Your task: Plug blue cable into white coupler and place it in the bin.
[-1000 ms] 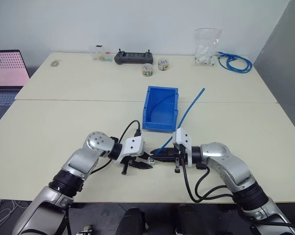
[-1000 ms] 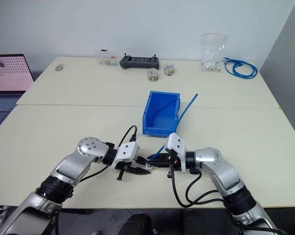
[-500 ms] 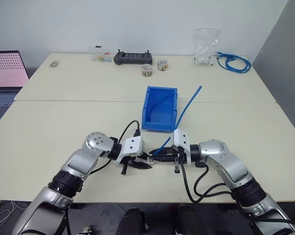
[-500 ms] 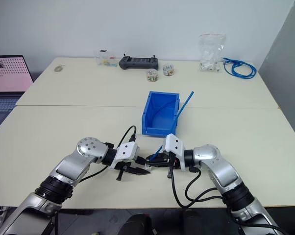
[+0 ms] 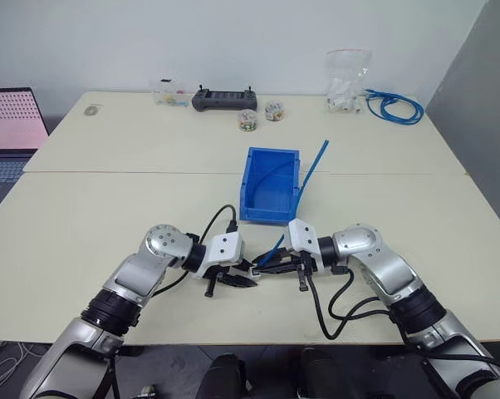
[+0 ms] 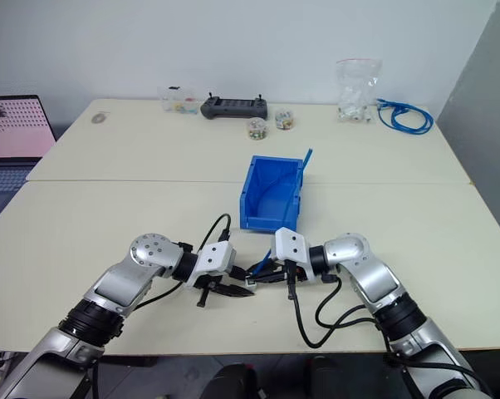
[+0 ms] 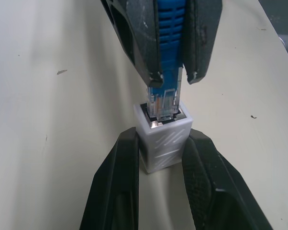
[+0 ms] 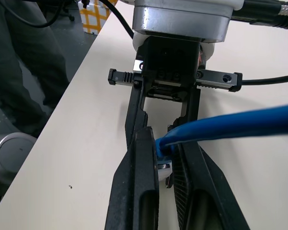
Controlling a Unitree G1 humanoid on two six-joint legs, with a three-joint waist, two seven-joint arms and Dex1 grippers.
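- Left gripper [image 7: 160, 158] clamps white coupler [image 7: 164, 135]; right gripper [image 7: 171, 79] pinches blue cable [image 7: 169, 48], plug seated in the socket (partly, you judge).
- Cable's free end has swung over the bin [image 5: 271, 183]; keep pushing.

no text, labels or numbers readable

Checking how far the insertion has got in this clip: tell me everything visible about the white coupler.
The white coupler is a small boxy block of pale, slightly translucent plastic with diagonal ribs moulded into its side and a dark socket at one end. The left gripper clamps it between two black fingers, just above the table. The clear plug of the blue cable, pinched by the right gripper, sits partly in the socket, not fully seated.
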